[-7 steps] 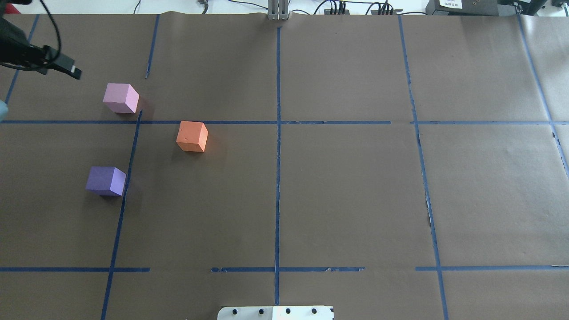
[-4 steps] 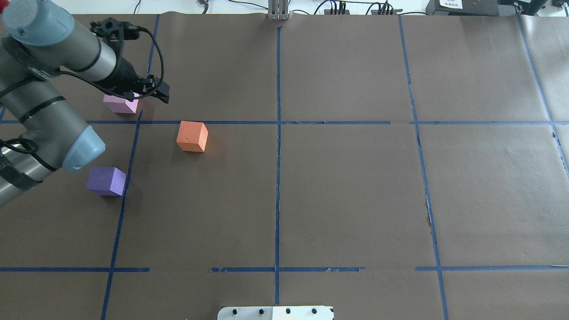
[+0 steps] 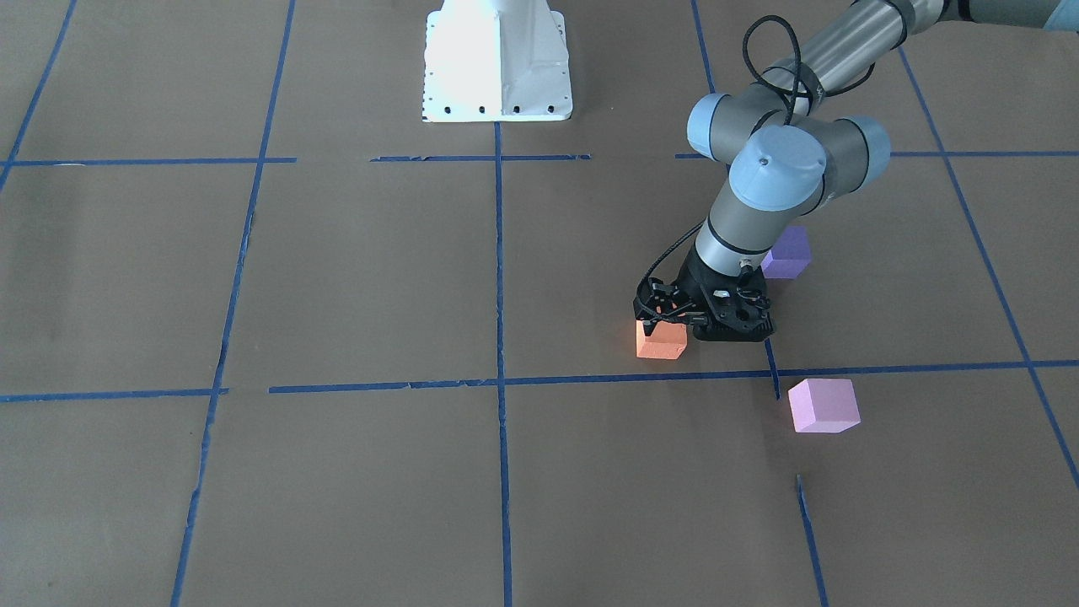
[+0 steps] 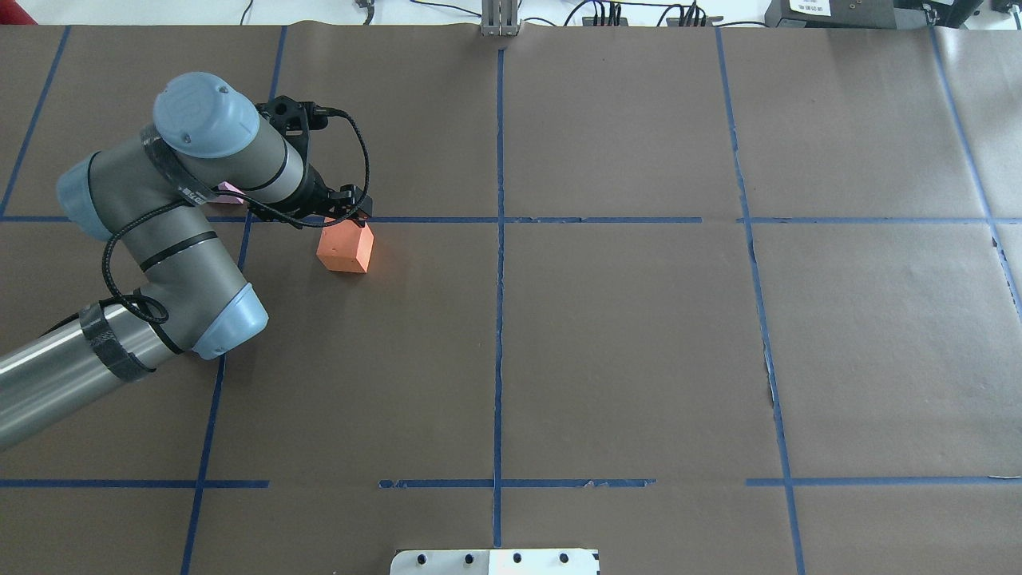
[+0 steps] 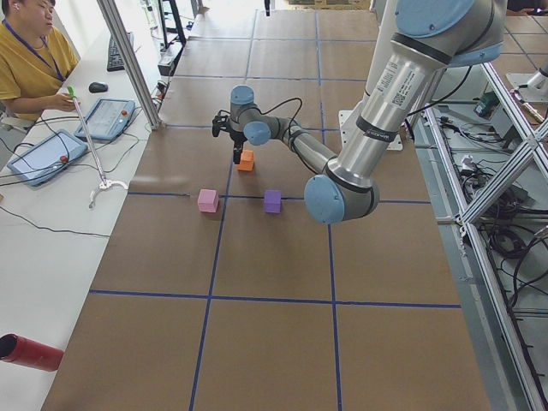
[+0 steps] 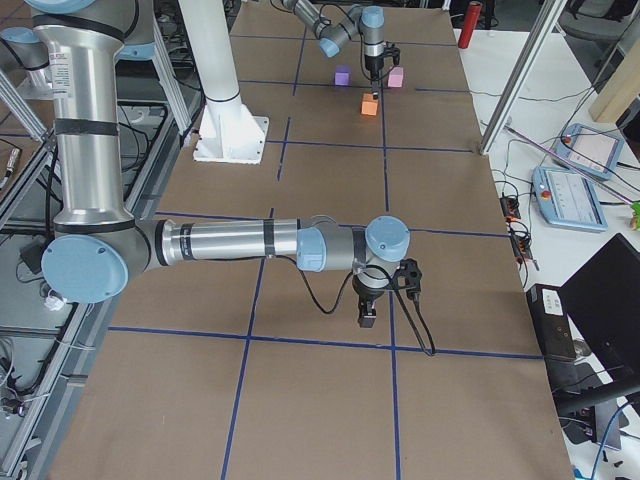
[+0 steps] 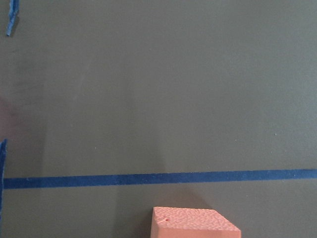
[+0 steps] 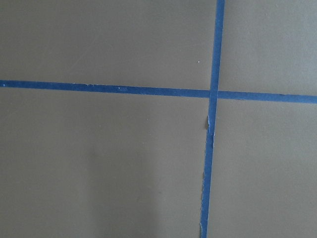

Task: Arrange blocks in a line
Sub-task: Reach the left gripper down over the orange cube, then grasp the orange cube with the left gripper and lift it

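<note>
**Left arm closing in on the orange block**

The orange block (image 3: 660,343) is sitting on the table (image 3: 337,278) in the robot's left half, just on the robot's side of a blue tape line (image 3: 590,378). It is standing apart from the purple block (image 3: 788,253) and the pink block (image 3: 823,405). It is looking like matte foam, so I am guessing it is light, a little soft and not slippery. A gentle squeeze on two opposite flat sides, about halfway up, should be enough; pressing hard would only be denting it. Its faces are sitting slightly turned against the tape, so the fingers would need turning to match.

The left gripper (image 3: 666,319) is hanging right over the block's robot-side edge, very close. I cannot tell whether its fingers are apart or together.

The two other blocks are lying well off toward the outer side. Bare paper is stretching toward the table's middle, giving plenty of room for sliding or carrying. The right gripper (image 6: 367,315) is hovering far away, and I cannot tell how its fingers stand either.
</note>
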Robot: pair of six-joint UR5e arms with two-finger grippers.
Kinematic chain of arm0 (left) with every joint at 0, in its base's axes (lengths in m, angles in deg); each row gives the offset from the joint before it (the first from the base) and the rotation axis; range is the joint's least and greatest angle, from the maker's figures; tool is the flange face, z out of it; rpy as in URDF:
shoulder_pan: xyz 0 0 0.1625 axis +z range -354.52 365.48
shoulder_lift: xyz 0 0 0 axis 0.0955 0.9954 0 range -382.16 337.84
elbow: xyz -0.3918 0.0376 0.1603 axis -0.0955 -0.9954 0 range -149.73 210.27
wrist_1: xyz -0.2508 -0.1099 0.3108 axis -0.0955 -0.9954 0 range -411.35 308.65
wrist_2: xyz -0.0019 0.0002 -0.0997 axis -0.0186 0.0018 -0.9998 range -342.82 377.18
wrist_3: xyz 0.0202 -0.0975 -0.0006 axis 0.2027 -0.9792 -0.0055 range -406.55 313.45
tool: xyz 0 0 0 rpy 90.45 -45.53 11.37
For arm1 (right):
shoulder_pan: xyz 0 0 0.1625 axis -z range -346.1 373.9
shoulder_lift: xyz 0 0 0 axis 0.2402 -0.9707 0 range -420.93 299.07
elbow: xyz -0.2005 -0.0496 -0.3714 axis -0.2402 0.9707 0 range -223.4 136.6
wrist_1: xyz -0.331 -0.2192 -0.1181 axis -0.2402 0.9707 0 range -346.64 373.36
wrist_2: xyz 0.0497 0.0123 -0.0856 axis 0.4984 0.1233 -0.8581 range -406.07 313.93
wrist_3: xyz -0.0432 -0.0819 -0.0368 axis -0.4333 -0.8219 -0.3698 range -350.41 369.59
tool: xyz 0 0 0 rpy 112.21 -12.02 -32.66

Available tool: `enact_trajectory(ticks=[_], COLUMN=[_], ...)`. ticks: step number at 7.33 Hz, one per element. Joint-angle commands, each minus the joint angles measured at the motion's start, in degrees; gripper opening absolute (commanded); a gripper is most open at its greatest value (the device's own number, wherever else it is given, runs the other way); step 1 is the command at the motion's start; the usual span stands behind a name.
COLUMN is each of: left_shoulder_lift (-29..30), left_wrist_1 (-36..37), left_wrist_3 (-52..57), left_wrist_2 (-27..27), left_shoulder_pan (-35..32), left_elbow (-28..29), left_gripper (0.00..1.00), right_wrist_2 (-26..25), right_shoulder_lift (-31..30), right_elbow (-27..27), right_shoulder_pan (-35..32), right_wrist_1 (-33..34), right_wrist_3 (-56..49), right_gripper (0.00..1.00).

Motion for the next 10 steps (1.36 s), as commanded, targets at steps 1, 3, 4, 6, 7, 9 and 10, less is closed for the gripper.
enact_trajectory(ticks=[1,3,4,6,7,9,10], left_shoulder_lift=[0.32,0.32,1.02,0.68,-1.67,-8.69,-10.47], left_wrist_1=[-0.07,-0.43,0.09,0.10,0.10,0.10,0.19], left_wrist_3=[-1.75,-1.15,-1.14,-1.06,1.56,9.01,11.23], left_wrist_2=[2.56,3.47,2.94,-0.11,-3.88,-7.41,-8.39], left_shoulder_pan=[2.93,3.73,3.65,1.20,-1.95,-7.93,-9.00], left_elbow=[2.42,2.96,2.88,2.27,1.39,0.59,0.76], left_gripper=[1.00,0.77,0.23,0.10,0.09,0.10,0.12], right_wrist_2=[0.00,0.00,0.00,0.00,0.00,0.00,0.00], right_shoulder_lift=[0.00,0.00,0.00,0.00,0.00,0.00,0.00], right_elbow=[0.02,0.02,0.02,0.02,0.02,-0.06,0.02], right_shoulder_pan=[0.00,0.00,0.00,0.00,0.00,0.00,0.00], right_wrist_1=[0.00,0.00,0.00,0.00,0.00,0.00,0.00], right_wrist_3=[0.00,0.00,0.00,0.00,0.00,0.00,0.00], right_gripper=[1.00,1.00,1.00,1.00,1.00,1.00,1.00])
